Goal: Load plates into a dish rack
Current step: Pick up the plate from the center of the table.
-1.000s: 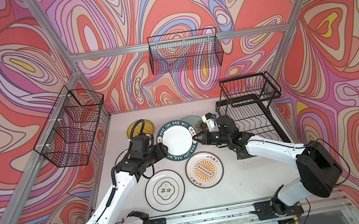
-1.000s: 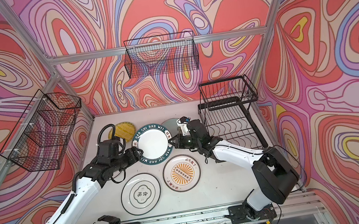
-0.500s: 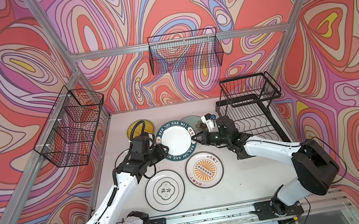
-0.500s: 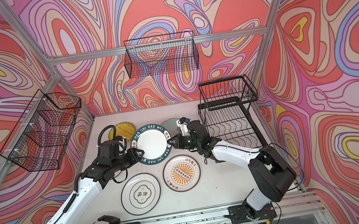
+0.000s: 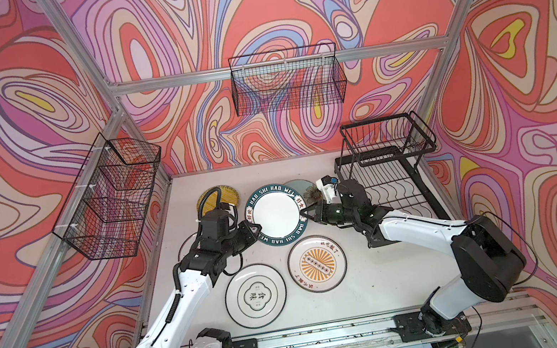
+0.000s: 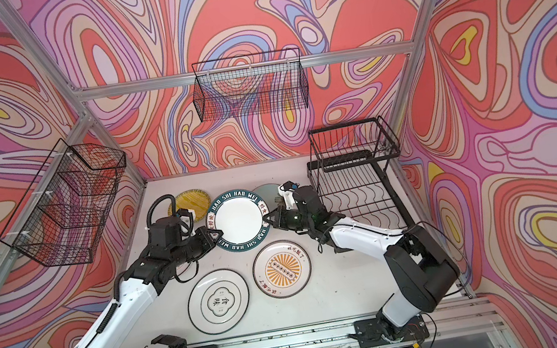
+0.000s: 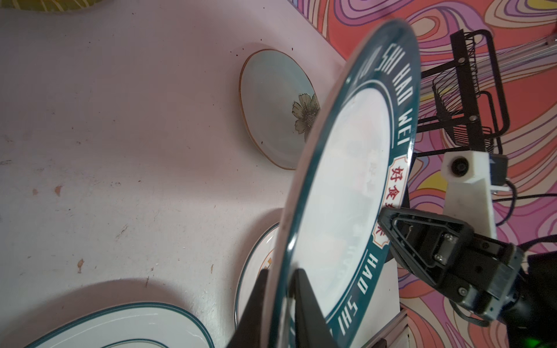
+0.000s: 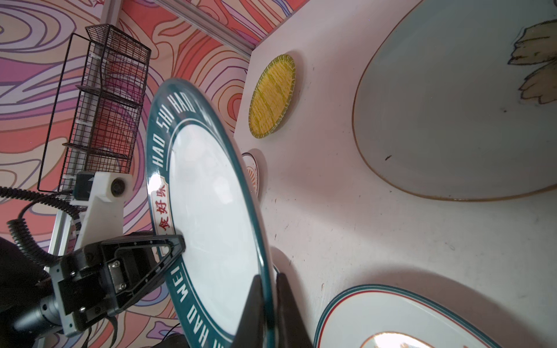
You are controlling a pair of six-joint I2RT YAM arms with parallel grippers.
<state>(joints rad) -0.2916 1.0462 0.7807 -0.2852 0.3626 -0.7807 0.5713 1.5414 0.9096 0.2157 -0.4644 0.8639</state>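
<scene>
The left gripper (image 5: 258, 229) and right gripper (image 5: 304, 212) pinch opposite rims of the lettered plate (image 5: 277, 216); the dish rack (image 5: 396, 183) stands just beyond the right one.

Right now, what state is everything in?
White plate with dark lettered rim: held aloft.
Left gripper: shut on its rim.
Right gripper: shut on opposite rim.
Pale green flower plate: lying flat.
Yellow striped plate: lying flat.
Orange-sunburst plate: lying flat.
White Chinese-character plate: lying flat.
Black wire dish rack: no plates inside.
</scene>
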